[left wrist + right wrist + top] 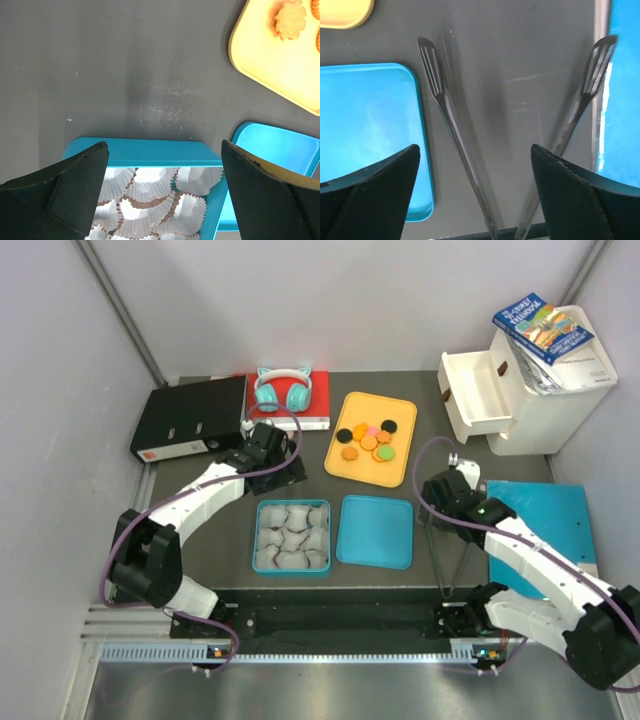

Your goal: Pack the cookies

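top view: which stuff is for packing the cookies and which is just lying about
For the job: cookies, yellow tray, teal box, paper cups, teal lid, tongs.
Lying about: headphones, black binder, red book, white drawers, magazine, blue board.

The left arm (205,490) is reaching up from its base by the near left corner of the table (225,540) and leaning in toward the middle. Its elbow is sitting low by the near edge. The left gripper (278,465) is hanging over the middle of the table, pointing down. Its two black fingers (80,185) are standing wide apart and holding nothing.

The right arm (540,560) is reaching from the near right corner toward the middle too. The right gripper (450,490) is hanging over the right half, pointing down. Its fingers (375,180) are spreading wide, with nothing between them.
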Motion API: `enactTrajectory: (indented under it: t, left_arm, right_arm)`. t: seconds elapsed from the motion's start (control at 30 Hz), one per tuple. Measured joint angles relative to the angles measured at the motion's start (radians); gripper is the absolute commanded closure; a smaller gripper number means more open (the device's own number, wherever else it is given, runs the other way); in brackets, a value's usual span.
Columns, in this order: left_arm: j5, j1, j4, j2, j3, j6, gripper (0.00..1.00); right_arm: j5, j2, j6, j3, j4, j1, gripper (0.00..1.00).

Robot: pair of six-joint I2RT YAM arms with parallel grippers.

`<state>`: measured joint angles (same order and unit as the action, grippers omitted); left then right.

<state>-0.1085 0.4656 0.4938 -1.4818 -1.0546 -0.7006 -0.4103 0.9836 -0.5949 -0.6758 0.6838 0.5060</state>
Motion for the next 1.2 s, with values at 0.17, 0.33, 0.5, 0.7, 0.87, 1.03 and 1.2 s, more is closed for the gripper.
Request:
enactTrajectory:
  t: [0.17,0.33,0.5,0.7,0.87,1.03,1.2]
  left_arm:
    - [0.017,0.000,-0.001,0.000,0.014,0.000,0.02]
    - [0.026,0.000,-0.001,0.000,0.027,0.000,0.01]
    - [0.034,0.000,-0.002,0.002,0.034,0.000,0.02]
    - [0.041,0.000,-0.001,0.018,0.050,0.000,0.02]
    - [0.042,0.000,-0.002,0.024,0.051,0.000,0.02]
    - [0.053,0.000,-0.002,0.024,0.053,0.000,0.02]
    - [0.069,0.000,-0.002,0.024,0.055,0.000,0.02]
  right_arm:
    - [0.039,0.053,-0.021,0.045,-0.045,0.000,0.59]
    - [0.047,0.074,-0.040,0.074,-0.065,0.000,0.62]
    - [0.048,0.113,-0.050,0.076,-0.090,0.000,0.55]
    - [0.064,0.124,-0.058,0.085,-0.124,0.000,0.53]
    - [0.076,0.161,-0.061,0.101,-0.153,0.000,0.56]
    - [0.091,0.237,-0.061,0.107,-0.165,0.000,0.68]
    - [0.095,0.278,-0.053,0.084,-0.168,0.000,1.00]
